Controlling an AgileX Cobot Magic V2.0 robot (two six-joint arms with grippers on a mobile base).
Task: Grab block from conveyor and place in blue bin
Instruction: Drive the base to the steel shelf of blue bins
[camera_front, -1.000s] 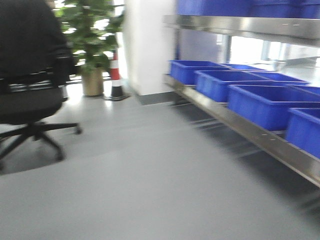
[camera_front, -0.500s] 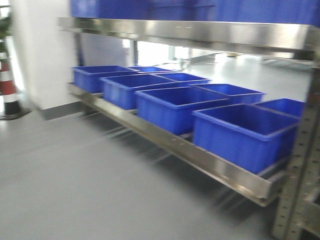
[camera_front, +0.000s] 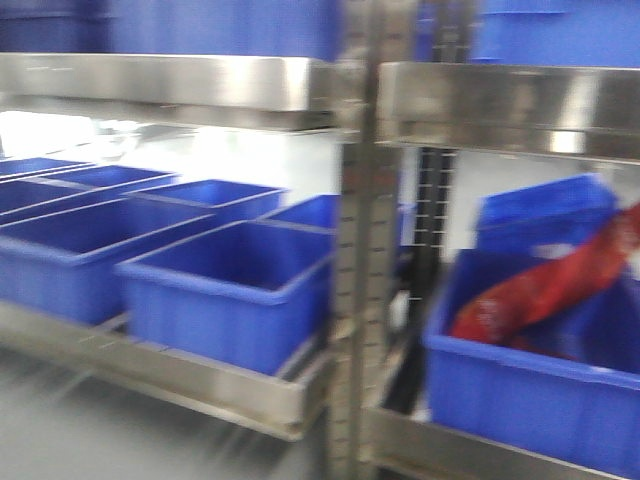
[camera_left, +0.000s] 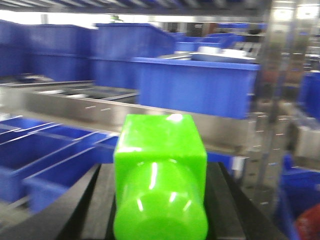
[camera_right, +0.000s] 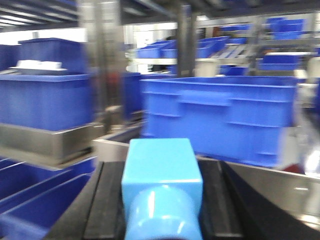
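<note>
My left gripper (camera_left: 160, 200) is shut on a bright green block (camera_left: 160, 170), its black fingers (camera_left: 95, 205) pressed against both sides. My right gripper (camera_right: 162, 200) is shut on a light blue block (camera_right: 162, 175) in the same way. Several open blue bins (camera_front: 235, 285) stand in a row on a low steel shelf (camera_front: 170, 375) ahead in the front view; they also show at lower left in the left wrist view (camera_left: 45, 160). Neither gripper shows in the front view. No conveyor is in view.
A steel rack upright (camera_front: 365, 260) stands just right of centre. Right of it a blue bin (camera_front: 520, 390) holds a red item (camera_front: 540, 290). An upper steel shelf (camera_front: 200, 85) carries more blue bins. Grey floor (camera_front: 80, 440) lies at lower left.
The front view has swept right: the chair, plant and cone have left the view, the row of bins has slid left, and the rack upright and the bin with the red item have come in.
</note>
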